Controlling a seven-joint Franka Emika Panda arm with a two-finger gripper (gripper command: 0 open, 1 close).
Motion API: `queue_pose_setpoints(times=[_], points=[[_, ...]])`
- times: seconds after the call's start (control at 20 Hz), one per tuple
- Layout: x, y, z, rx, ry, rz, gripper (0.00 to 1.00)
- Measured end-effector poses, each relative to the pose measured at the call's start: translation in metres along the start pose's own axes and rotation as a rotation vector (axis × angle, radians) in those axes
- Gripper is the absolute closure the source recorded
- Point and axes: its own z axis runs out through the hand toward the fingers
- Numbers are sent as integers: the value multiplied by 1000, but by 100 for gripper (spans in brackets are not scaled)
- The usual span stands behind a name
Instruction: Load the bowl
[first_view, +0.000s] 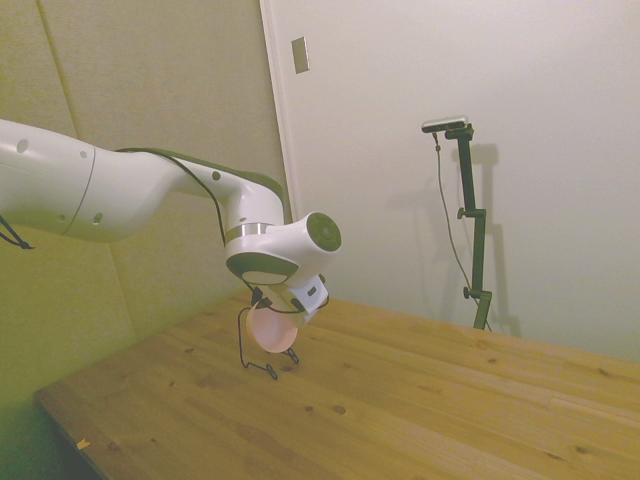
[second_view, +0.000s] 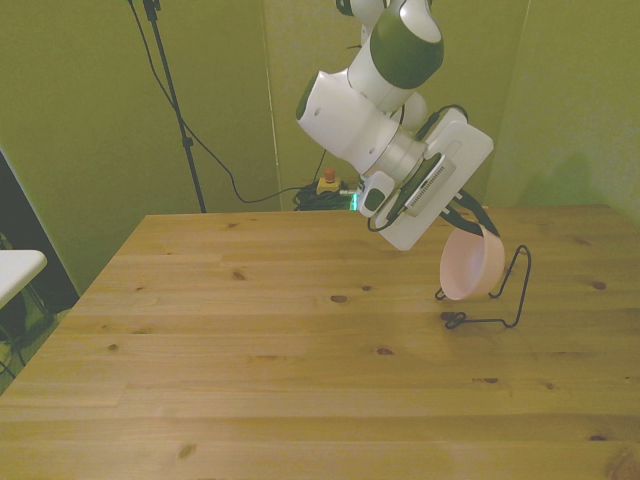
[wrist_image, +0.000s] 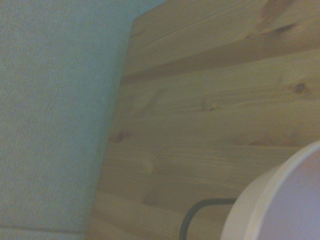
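Front view: pink bowl (second_view: 468, 266) tipped on edge inside black wire rack (second_view: 512, 290) near desk's right edge, gripper (second_view: 470, 222) at its rim, grip unclear, loading nearly done, release left.

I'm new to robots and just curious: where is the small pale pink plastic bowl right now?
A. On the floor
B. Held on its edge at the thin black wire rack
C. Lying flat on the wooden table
B: the pale pink bowl stands on edge under the gripper, inside the black wire rack.
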Motion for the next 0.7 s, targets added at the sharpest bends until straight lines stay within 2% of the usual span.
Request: queue_pose_setpoints(times=[0.25, 0.7], points=[[-11, 20, 6, 31, -20, -18, 100], [-14, 21, 1, 44, 2, -28, 100]])
